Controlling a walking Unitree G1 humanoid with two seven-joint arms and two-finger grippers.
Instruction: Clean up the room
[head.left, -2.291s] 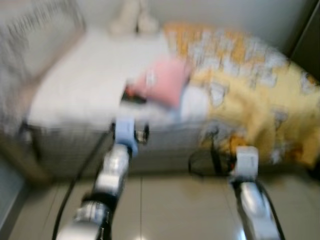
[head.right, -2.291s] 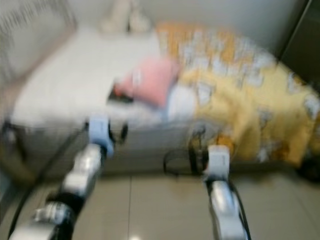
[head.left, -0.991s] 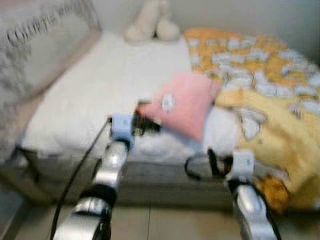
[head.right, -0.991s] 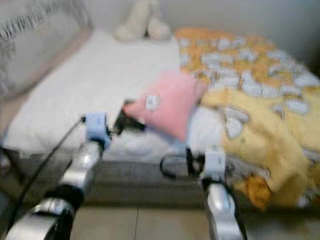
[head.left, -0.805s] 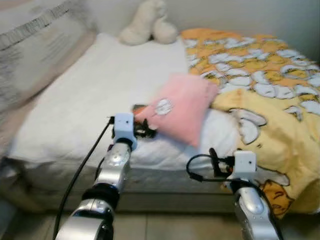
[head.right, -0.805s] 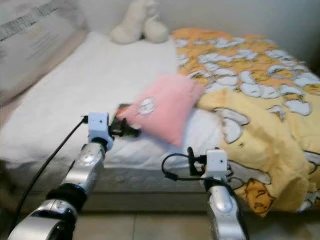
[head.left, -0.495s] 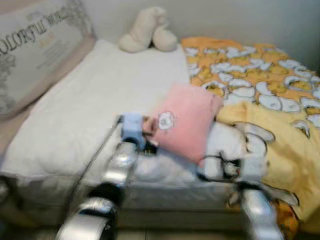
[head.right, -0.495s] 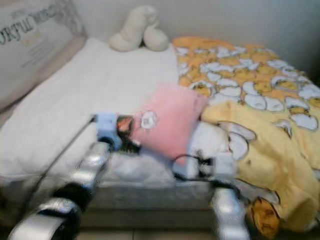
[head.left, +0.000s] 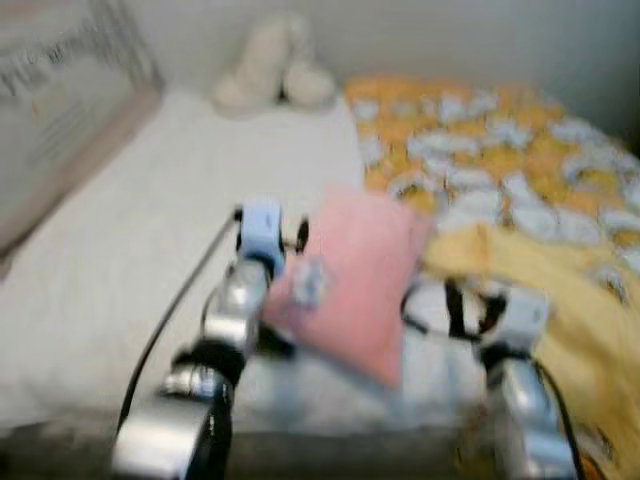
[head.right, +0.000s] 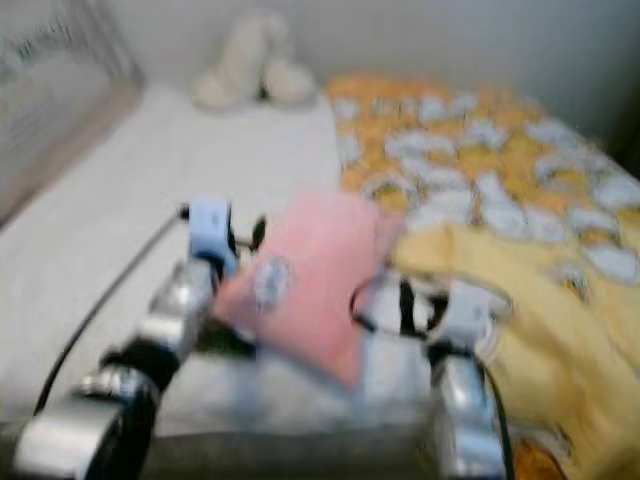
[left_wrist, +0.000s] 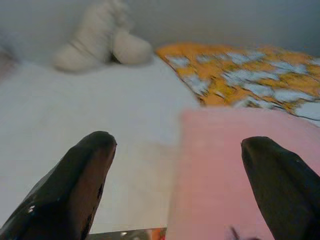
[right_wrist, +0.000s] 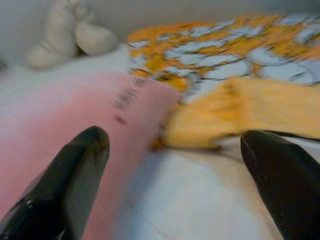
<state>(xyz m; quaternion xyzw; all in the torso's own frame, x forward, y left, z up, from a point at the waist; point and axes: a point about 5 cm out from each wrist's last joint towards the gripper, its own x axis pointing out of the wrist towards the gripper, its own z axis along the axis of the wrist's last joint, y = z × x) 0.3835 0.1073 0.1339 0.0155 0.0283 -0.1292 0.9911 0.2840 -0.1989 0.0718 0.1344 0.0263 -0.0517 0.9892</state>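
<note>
A pink cushion (head.left: 360, 275) lies on the white mattress (head.left: 140, 230), leaning against a yellow patterned blanket (head.left: 560, 270). My left gripper (left_wrist: 177, 145) is open, raised over the mattress at the cushion's left edge, with one finger (left_wrist: 82, 170) over the sheet and the other over the pink cloth (left_wrist: 225, 165). My right gripper (right_wrist: 175, 137) is open too, level with the cushion's right side, where it meets the blanket (right_wrist: 240, 115). Neither holds anything. A small dark and red item (left_wrist: 132, 234) peeks out below the cushion's corner. The eye views are blurred.
A cream plush toy (head.left: 275, 65) sits at the head of the bed against the wall. A large printed pillow (head.left: 55, 110) leans along the left side. The orange and white blanket pattern (head.left: 480, 140) covers the bed's right half.
The camera has come closer to the bed and looks more steeply onto it. Both arms now reach over the mattress edge, level with the pink cushion.
</note>
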